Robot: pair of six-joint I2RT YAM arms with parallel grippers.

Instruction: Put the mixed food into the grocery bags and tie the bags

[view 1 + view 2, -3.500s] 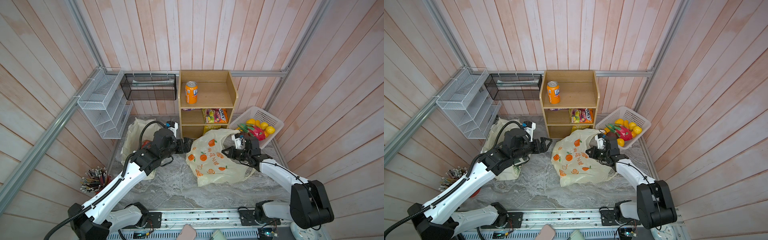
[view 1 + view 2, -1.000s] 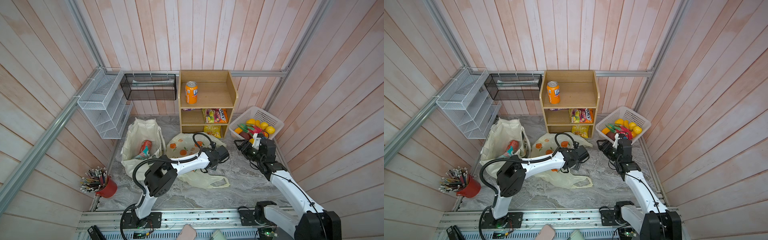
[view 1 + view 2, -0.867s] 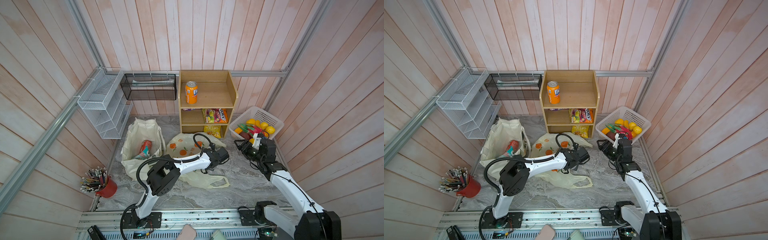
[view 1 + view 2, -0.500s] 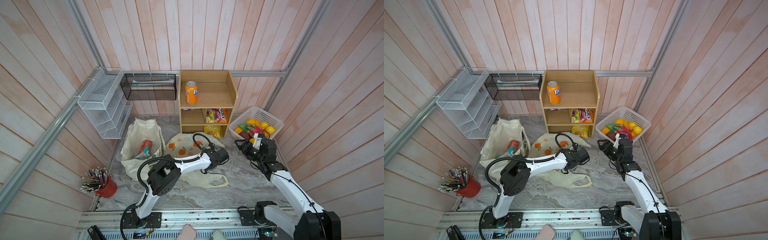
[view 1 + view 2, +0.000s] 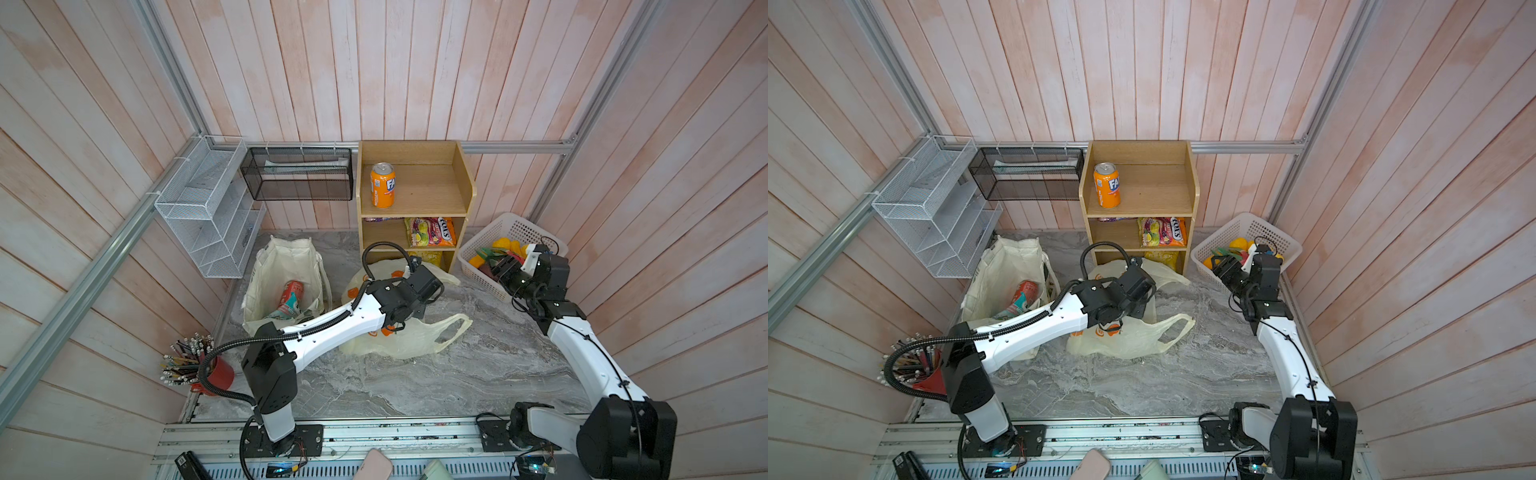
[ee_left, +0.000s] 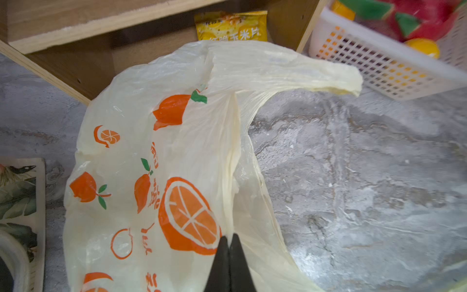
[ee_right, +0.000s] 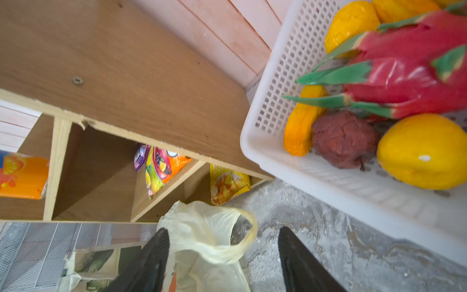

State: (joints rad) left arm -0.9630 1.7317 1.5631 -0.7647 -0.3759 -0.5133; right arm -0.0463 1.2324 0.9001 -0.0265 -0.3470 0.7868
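1. the tote (image 5: 286, 266) stands open at the left of the tabletop (image 5: 457, 374); the can (image 5: 293, 290) and the packet (image 5: 284, 311) lie inside it.
2. the plastic bag (image 5: 399, 345) is partly lifted in the middle, right of the tote and in front of the shelf (image 5: 415, 195).
3. the left hand (image 6: 229, 241) is pinched tight on a fold of the plastic bag.
4. the right hand (image 7: 222, 230) hangs wide and empty at the right, just beside the basket (image 5: 471, 253).

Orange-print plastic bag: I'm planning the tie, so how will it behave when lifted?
Probably floppy: the plastic bag is pulled up into a fold. Likely very light, being thin and translucent. It might slip; fingers of the left gripper seem to pinch just a fold.
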